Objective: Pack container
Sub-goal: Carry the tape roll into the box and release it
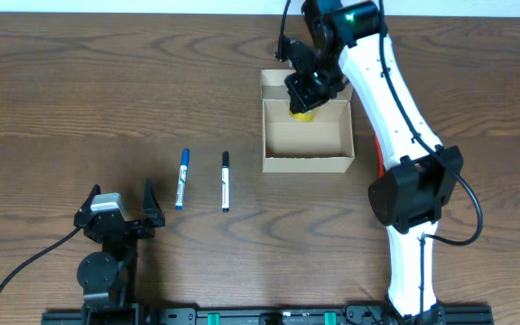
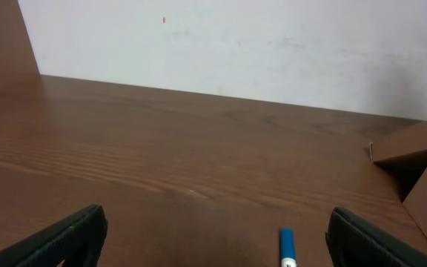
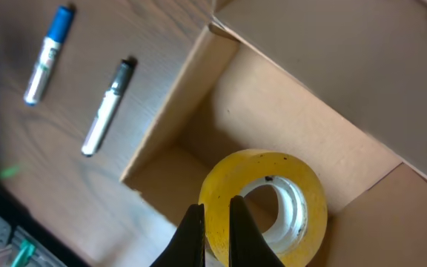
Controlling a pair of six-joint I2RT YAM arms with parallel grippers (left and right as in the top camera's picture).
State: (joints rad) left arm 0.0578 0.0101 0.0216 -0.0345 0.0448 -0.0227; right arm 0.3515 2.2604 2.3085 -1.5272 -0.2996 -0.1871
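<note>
**Overhead.** You have the box (image 1: 307, 135) on the table (image 1: 61, 90), right of centre, with its lid flap (image 1: 273, 83) folded back on the far side. Your right gripper (image 1: 310, 93) hangs over the box's far end, closed on a yellow tape roll (image 1: 302, 113). A blue marker (image 1: 181, 179) and a black marker (image 1: 226, 181) lie side by side, not touching, left of the box. Your left gripper (image 1: 120, 212) sits at the near left with its jaws spread wide, holding nothing.

**Left wrist.** The fingers (image 2: 73, 237) stand far apart at the bottom corners, with bare table between them. The blue marker's cap shows just ahead. A corner of the box shows at the right edge.

**Right wrist.** The two fingers pinch the roll's wall, and the roll hangs within the box's open top. You cannot tell whether it touches the box floor. Both markers lie on the table beyond the box wall.
</note>
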